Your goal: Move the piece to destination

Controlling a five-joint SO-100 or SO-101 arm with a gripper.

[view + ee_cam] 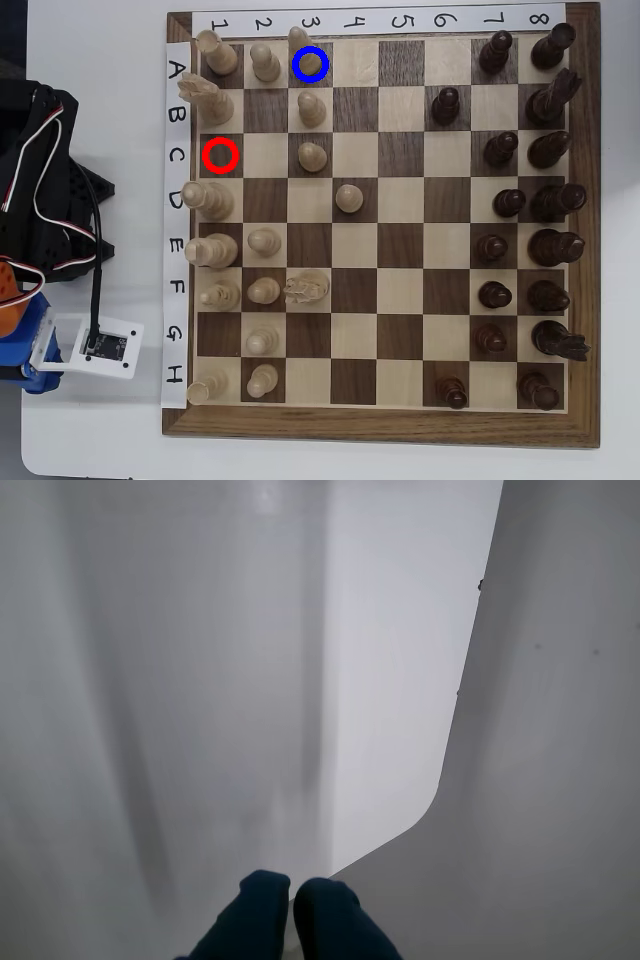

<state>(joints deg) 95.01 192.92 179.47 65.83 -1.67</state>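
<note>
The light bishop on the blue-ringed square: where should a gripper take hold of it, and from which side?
Grip the light bishop on its slender neck just under the small rounded head, coming straight down from above. It stands upright, and in the overhead view shorter pawns sit on its left and below it, so a high grip likely clears them.

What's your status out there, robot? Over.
Gripper shut, empty, over a white surface. Tall light chess piece stands on the blue-ringed square. Red-ringed square vacant. Nothing in the way.
</note>
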